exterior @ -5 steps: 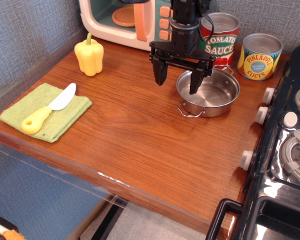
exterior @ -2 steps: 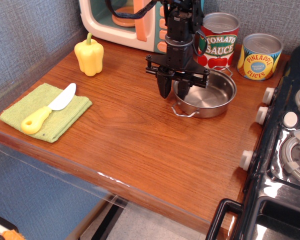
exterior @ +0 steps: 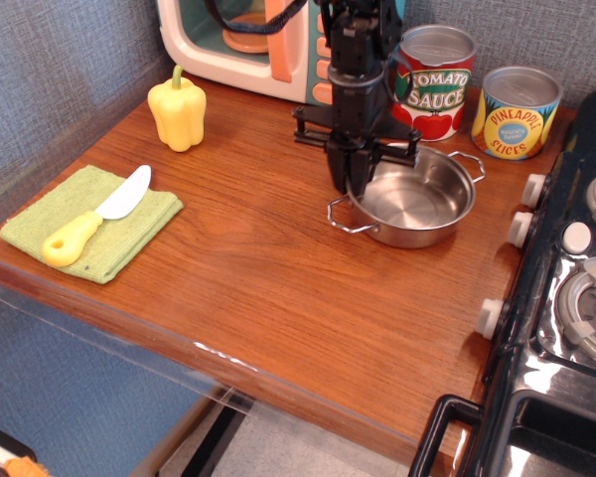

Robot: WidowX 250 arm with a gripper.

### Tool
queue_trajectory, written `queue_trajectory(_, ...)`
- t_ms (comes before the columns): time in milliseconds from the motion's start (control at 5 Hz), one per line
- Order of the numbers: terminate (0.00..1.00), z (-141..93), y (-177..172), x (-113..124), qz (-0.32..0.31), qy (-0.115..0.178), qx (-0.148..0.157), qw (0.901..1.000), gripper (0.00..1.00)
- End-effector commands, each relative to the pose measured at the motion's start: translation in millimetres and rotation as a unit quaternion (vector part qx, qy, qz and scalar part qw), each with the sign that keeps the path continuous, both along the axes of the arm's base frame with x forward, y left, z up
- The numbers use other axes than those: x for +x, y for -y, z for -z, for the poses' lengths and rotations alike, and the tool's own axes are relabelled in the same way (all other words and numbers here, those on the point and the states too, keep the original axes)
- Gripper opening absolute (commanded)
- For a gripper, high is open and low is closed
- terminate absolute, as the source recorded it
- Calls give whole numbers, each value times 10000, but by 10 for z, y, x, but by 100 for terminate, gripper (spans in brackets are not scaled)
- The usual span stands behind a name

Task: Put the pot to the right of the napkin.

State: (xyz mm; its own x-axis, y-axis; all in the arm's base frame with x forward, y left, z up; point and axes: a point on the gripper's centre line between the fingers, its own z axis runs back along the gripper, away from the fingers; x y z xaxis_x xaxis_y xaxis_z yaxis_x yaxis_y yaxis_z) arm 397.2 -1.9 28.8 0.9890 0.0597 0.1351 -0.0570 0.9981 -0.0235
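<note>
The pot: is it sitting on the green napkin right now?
No: the pot rests on bare wood near the cans, far right of the napkin, which holds only a knife.

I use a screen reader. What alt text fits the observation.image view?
A black robot gripper, fingers closed on the left rim of a shallow round stainless-steel pot, on a wooden counter. Far left lies a light-green cloth napkin bearing a yellow-handled toy knife.

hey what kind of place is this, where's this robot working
It looks like a toy or mock kitchen: a wooden counter beside a black stove with knobs, a pastel toy microwave at the back, and tomato sauce and pineapple cans by a steel pot.
</note>
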Motion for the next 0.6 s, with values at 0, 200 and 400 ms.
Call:
queue_trajectory(0,0,-1025,78,-32,14,1044,-411,9937,0)
queue_trajectory(200,0,-1147,-146,-499,-156,916,-331,9951,0)
queue_trajectory(400,0,-940,-363,-808,-184,483,-64,9986,0)
